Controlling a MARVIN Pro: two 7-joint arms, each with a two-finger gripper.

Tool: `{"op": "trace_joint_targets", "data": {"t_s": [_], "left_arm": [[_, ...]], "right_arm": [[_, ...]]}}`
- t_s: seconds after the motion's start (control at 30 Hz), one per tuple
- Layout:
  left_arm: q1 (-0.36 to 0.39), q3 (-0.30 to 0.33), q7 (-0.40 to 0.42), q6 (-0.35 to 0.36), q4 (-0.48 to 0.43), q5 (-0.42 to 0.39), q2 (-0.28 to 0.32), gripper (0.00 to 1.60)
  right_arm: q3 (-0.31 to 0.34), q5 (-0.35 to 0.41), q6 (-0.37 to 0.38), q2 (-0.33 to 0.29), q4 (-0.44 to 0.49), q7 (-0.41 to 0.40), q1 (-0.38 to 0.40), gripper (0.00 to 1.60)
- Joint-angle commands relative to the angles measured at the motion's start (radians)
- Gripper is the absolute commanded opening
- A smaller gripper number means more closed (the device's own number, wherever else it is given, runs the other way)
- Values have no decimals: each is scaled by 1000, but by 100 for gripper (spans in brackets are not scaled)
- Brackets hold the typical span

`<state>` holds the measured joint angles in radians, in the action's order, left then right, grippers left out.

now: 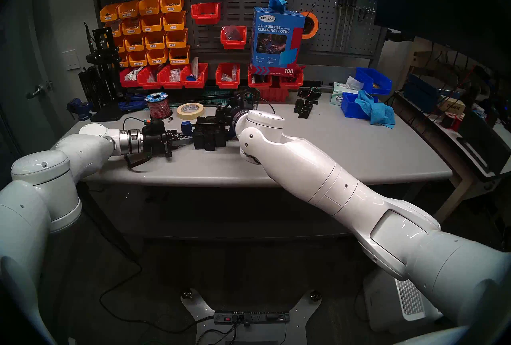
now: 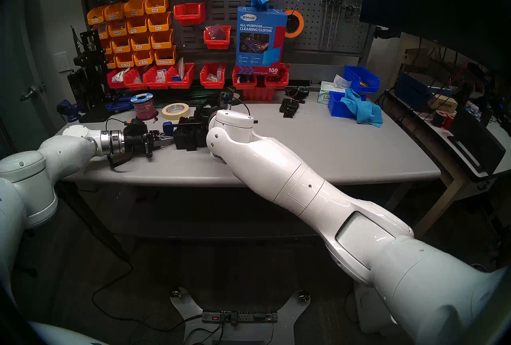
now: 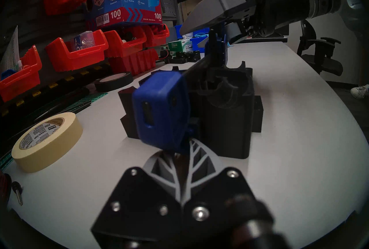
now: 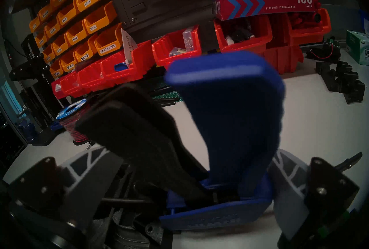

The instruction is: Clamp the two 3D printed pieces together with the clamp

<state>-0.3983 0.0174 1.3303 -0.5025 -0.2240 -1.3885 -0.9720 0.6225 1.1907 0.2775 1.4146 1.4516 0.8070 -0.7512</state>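
Note:
The blue clamp [image 1: 186, 125] lies across the top of the two black 3D printed pieces [image 1: 210, 138] at the table's middle left. Its thin black bar runs right from the blue end jaw [image 3: 159, 110] over the pieces [image 3: 225, 118]. My left gripper [image 3: 182, 150] reaches in from the left, low over the table, shut on the lower tip of that end jaw. My right gripper [image 4: 191, 154] is closed around the clamp's blue handle [image 4: 235, 112] and black trigger [image 4: 139, 142]. In the head views the right wrist hides this grip.
A masking tape roll [image 1: 190, 110] and a wire spool [image 1: 158, 107] sit just behind the clamp. A heap of smaller black parts [image 1: 304, 107] lies further right, and blue bins with a blue cloth [image 1: 367, 109] stand at the far right. Red bins [image 1: 166, 77] line the back edge.

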Motion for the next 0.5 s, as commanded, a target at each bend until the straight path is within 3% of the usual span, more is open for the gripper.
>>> {"op": "trace_joint_targets", "data": {"t_s": [0.0, 0.47], "left_arm": [[12, 3, 38, -2, -35, -3, -56, 0], [12, 4, 39, -2, -35, -3, -56, 0]], "right_arm": [[-19, 15, -4, 53, 38, -42, 4, 160], [-30, 8, -23, 36, 45, -34, 7, 160]]}}
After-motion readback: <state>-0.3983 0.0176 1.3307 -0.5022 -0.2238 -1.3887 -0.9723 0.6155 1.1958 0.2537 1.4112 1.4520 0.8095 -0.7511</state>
